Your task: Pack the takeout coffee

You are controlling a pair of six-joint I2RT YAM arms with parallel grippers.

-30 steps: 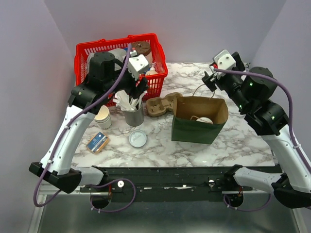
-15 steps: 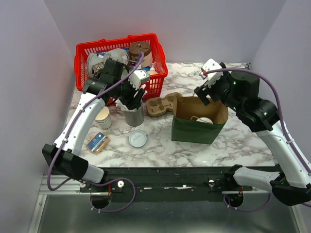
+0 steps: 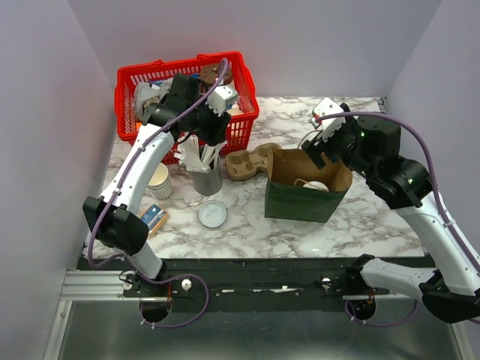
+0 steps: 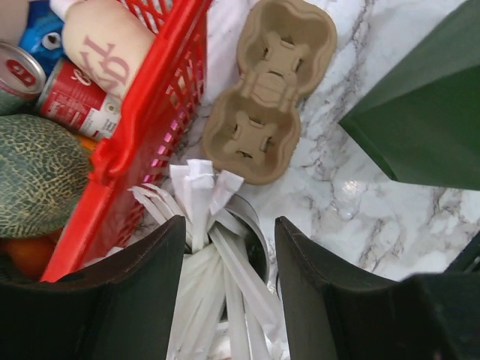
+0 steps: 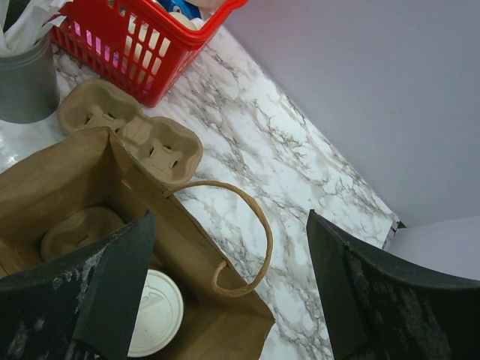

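A marble table (image 3: pixel 247 225) is seen from above, with a green paper bag (image 3: pixel 300 202) standing open at 3 o'clock of its centre. The takeout coffee (image 5: pixel 154 311) is set upright on the bag's floor, its white lid uppermost, probably so that nothing spills; it is judged already packed. Beside it in the bag a moulded pulp piece (image 5: pixel 79 229) is lodged, apparently a cup carrier. The right gripper (image 5: pixel 229 225) is held over the bag's mouth with its fingers spread wide and nothing between them. A loose pulp cup carrier (image 3: pixel 251 161) is left flat at 10 o'clock of the bag. The left gripper (image 4: pixel 229 229) is held above a metal tin (image 3: pixel 208 180) of paper-wrapped straws (image 4: pixel 199 187), its fingers apart and gripping nothing, perhaps so that one may be taken. At 10 o'clock a red basket (image 3: pixel 131 82) is filled with a netted melon (image 4: pixel 37 172), a red can (image 4: pixel 75 97) and a pale pack (image 4: pixel 105 52) on which dark red letters are printed, too partial to be read. No brand is legible anywhere.
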